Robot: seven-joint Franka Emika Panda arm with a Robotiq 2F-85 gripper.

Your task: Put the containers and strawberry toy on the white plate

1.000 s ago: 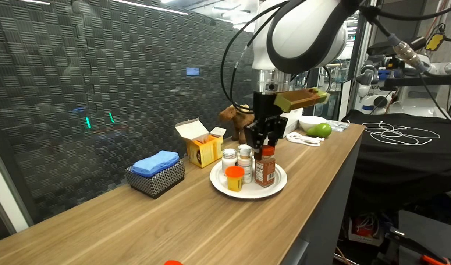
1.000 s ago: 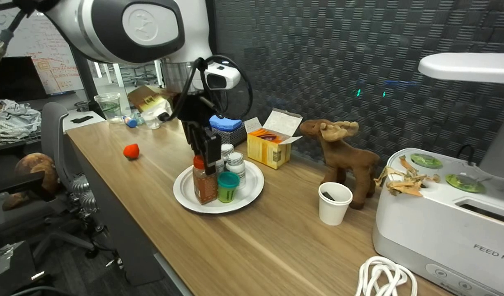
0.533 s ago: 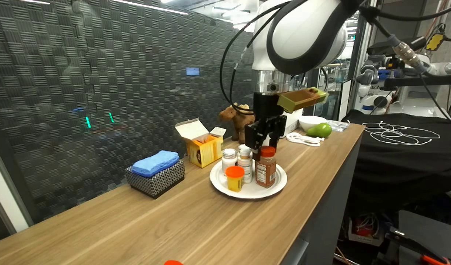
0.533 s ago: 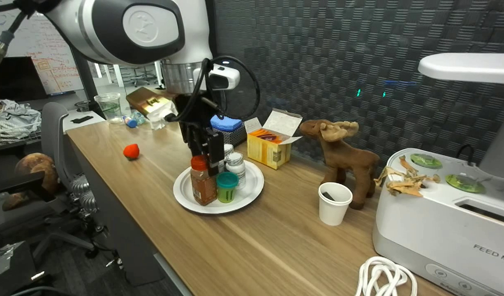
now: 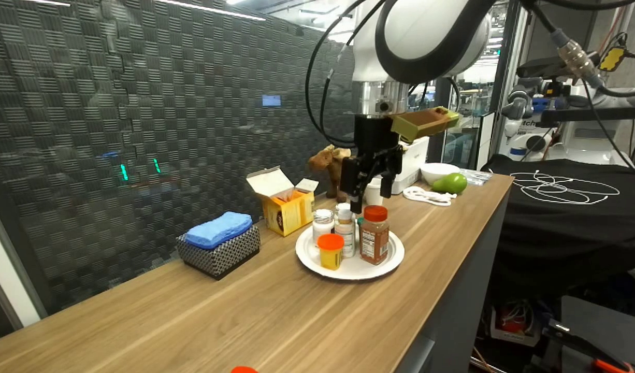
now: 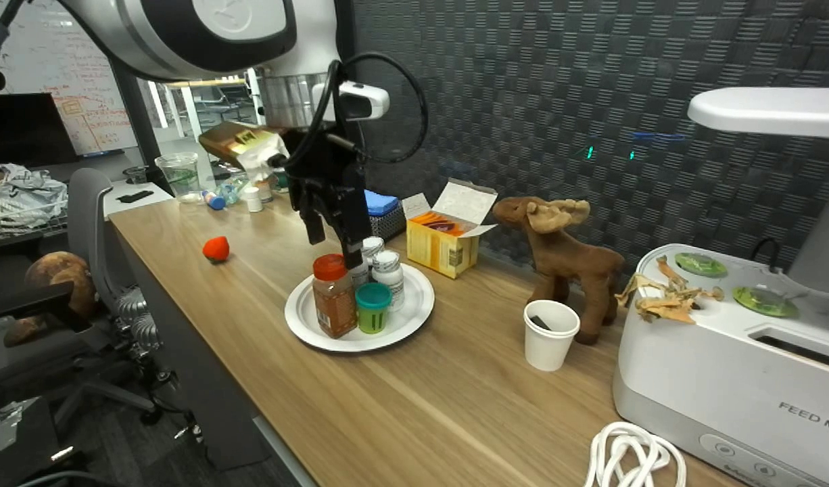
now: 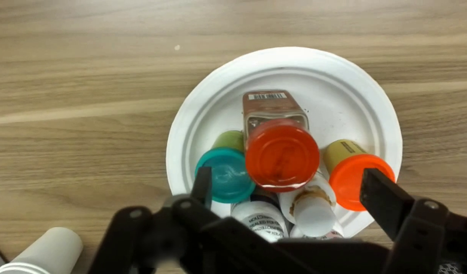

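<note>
The white plate (image 5: 356, 273) on the wooden counter bears several upright containers. Among them are a reddish jar with a red lid (image 6: 335, 304), a green tub with a teal lid (image 6: 373, 311), a yellow tub with an orange lid (image 5: 330, 255) and white bottles (image 6: 388, 274). Just above the red-lidded jar hangs my gripper (image 5: 371, 201), its jaws wide apart and holding nothing. In the wrist view its fingers (image 7: 384, 199) spread over the teal and orange lids, with the red lid between them. The red strawberry toy (image 6: 216, 249) lies on the counter, apart from the plate.
Behind the plate stand an opened yellow carton (image 6: 436, 253), a brown moose toy (image 6: 570, 264) and a patterned box (image 5: 221, 254) topped with a blue cloth (image 5: 219, 229). White cups (image 6: 550, 341), a white appliance (image 6: 712, 379) and a white cable (image 6: 634, 450) occupy the counter's other end.
The jaws, earlier around the red-lidded jar, have spread and let it go. My gripper has risen above the lid, and the jar stands on the plate.
</note>
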